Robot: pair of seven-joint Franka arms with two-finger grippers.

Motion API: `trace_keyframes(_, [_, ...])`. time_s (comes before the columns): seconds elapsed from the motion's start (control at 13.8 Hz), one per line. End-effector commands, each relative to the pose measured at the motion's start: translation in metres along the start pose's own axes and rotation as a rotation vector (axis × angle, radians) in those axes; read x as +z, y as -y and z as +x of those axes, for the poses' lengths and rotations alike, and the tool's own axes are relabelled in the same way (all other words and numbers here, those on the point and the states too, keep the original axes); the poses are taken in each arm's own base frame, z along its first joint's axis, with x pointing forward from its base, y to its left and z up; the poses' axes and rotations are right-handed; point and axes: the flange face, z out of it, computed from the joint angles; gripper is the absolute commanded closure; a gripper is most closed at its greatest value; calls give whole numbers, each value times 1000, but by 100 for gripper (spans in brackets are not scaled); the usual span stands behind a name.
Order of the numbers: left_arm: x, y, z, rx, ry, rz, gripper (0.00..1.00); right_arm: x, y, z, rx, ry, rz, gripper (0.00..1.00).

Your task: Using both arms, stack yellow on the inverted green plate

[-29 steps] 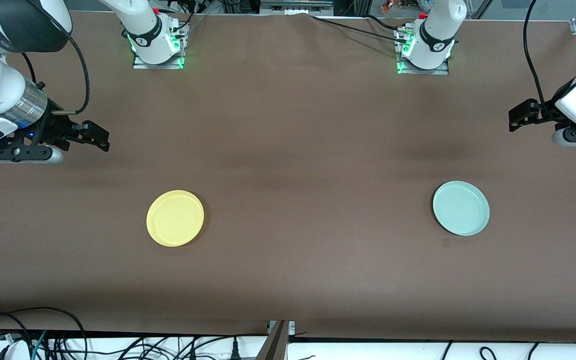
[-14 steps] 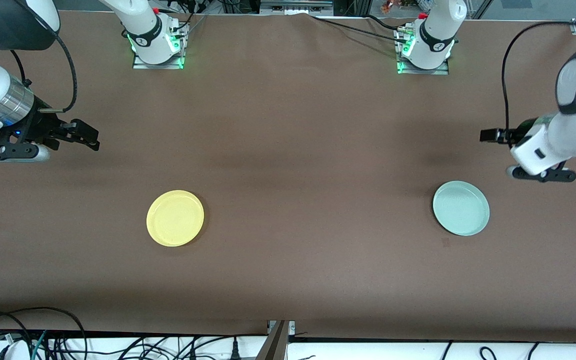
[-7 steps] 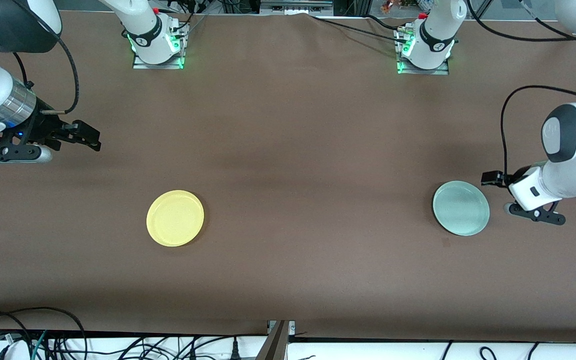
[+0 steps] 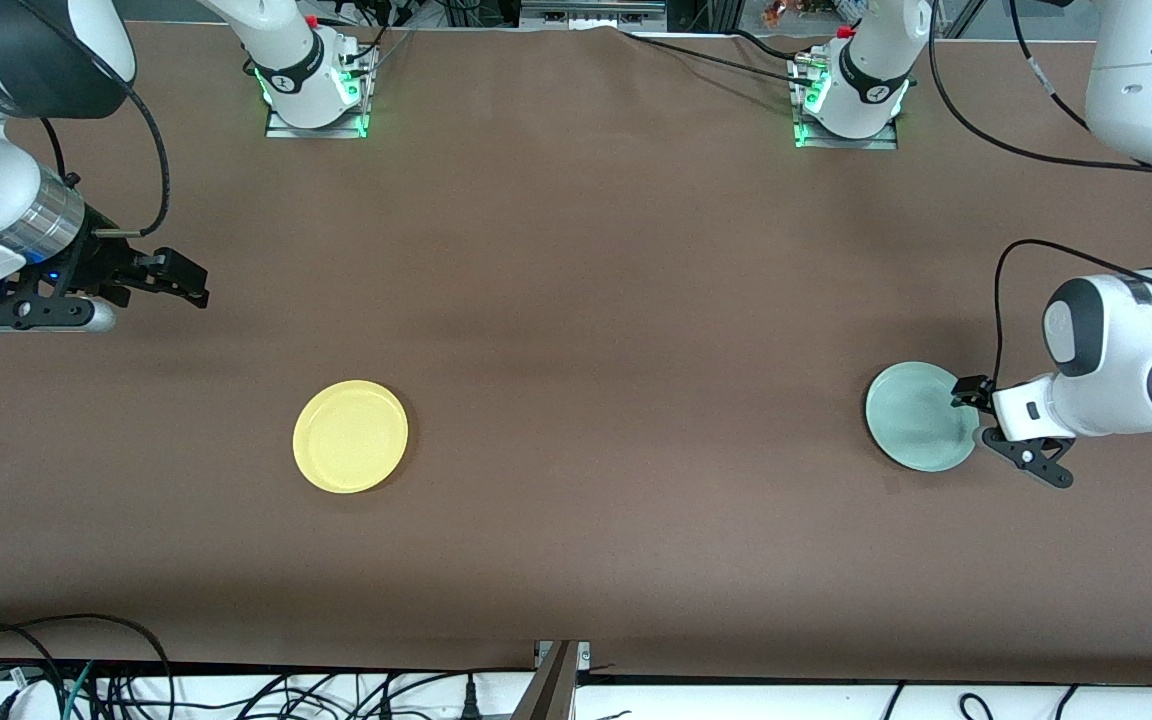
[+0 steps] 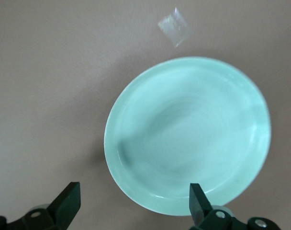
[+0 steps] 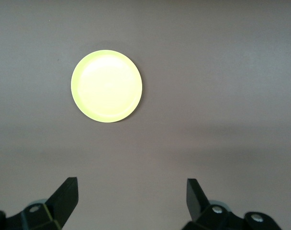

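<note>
The yellow plate [image 4: 350, 436] lies rim up on the brown table toward the right arm's end; it also shows in the right wrist view [image 6: 106, 86]. The pale green plate [image 4: 919, 416] lies rim up toward the left arm's end and fills the left wrist view [image 5: 188, 134]. My left gripper [image 4: 968, 402] is open and low at the green plate's edge; one fingertip [image 5: 199, 201] is over the rim, the other [image 5: 69, 199] is off the plate. My right gripper [image 4: 181, 277] is open, empty and up in the air, well away from the yellow plate [image 6: 131, 196].
The two arm bases [image 4: 311, 90] [image 4: 846, 95] stand along the table's back edge. A small shiny mark [image 4: 891, 485] lies on the table just nearer the camera than the green plate. Cables [image 4: 86, 680] hang below the table's front edge.
My left arm has swung down and in from the table's end until its gripper reached the green plate's edge. My right gripper has barely shifted. Neither plate has moved.
</note>
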Motion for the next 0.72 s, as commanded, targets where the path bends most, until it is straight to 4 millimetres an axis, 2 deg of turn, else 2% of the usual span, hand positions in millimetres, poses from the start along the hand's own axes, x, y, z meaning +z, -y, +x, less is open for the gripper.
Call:
trace_keyframes(0.0, [19, 9, -1, 42, -50, -38, 0, 22, -7, -4, -57, -20, 16, 0])
trace_keyframes(0.22, [35, 5, 7, 53, -60, -41, 0, 35, -13, -3, -78, -24, 16, 0])
trace_keyframes(0.29, [40, 5, 7, 55, -59, -42, 0, 43, -12, 0, -78, -18, 14, 0])
trace_keyframes(0.36, [47, 5, 7, 54, -53, -49, 4, 56, -12, 5, -77, -13, 10, 0])
trace_keyframes(0.43, [55, 9, 4, 45, -52, -53, 19, 73, -11, 12, -76, -8, 8, 0])
trace_keyframes(0.51, [57, 9, 4, 47, -50, -55, 41, 92, -12, 18, -63, -16, 21, 0])
trace_keyframes(0.65, [57, 8, 4, 56, -52, -54, 73, 130, -11, 28, -50, -17, 29, 0])
